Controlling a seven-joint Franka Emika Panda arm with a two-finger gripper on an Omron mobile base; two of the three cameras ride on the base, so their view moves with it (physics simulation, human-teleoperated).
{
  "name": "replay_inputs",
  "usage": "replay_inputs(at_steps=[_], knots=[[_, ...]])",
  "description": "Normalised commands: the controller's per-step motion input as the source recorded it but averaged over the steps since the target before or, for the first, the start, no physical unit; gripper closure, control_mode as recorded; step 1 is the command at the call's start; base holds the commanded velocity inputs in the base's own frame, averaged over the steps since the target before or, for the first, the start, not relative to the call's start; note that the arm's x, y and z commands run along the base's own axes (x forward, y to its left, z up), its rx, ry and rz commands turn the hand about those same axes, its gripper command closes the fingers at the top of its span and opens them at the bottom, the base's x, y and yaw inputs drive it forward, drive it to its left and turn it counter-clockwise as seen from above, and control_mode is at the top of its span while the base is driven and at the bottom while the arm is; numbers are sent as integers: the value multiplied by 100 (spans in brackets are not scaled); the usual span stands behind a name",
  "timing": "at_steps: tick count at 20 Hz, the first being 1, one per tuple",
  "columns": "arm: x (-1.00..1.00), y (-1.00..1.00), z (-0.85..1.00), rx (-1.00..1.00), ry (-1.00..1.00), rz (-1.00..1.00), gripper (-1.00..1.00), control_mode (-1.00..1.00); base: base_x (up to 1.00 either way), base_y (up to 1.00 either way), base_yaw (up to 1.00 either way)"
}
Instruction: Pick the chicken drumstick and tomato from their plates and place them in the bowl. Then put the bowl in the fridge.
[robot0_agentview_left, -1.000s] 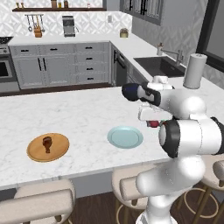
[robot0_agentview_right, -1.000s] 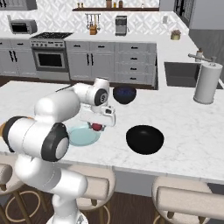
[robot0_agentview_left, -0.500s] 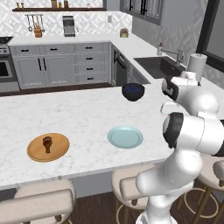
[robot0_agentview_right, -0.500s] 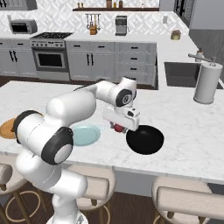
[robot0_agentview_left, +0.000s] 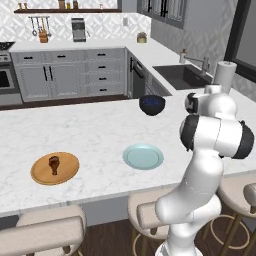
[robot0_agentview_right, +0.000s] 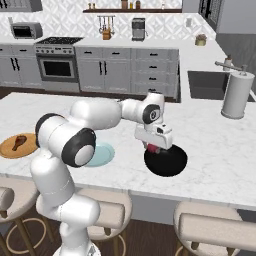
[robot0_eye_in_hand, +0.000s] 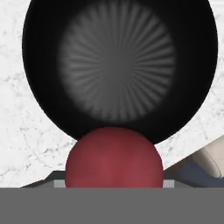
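Arm: white Franka Panda, dark joints, reaching forward and to its right from the base, elbow bent, forearm level. Wrist: turned down, hand pointing at the counter. Gripper (robot0_agentview_right: 152, 147): two-finger, aimed straight down, jaws closed partway on the tomato (robot0_eye_in_hand: 114, 158), which sits between them.

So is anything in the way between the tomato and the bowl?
No, nothing visible. The pincer holds the tomato just above the near rim of the bowl, whose inside looks empty.
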Motion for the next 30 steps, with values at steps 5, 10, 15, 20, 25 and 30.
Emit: replay_inputs(at_steps=[5,10,15,20,25,30], knots=[[31,-20,-55,-8,1,-7,100,-100,0,0,0],[13,-47,-31,0,0,-3,100,-100,0,0,0],[7,-25,-40,0,1,-3,-100,-100,0,0,0],[35,-3,-30,0,2,-3,-100,-100,0,0,0],[20,-14,0,2,3,2,-100,-100,0,0,0],[-49,8,62,1,0,6,-100,-100,0,0,0]])
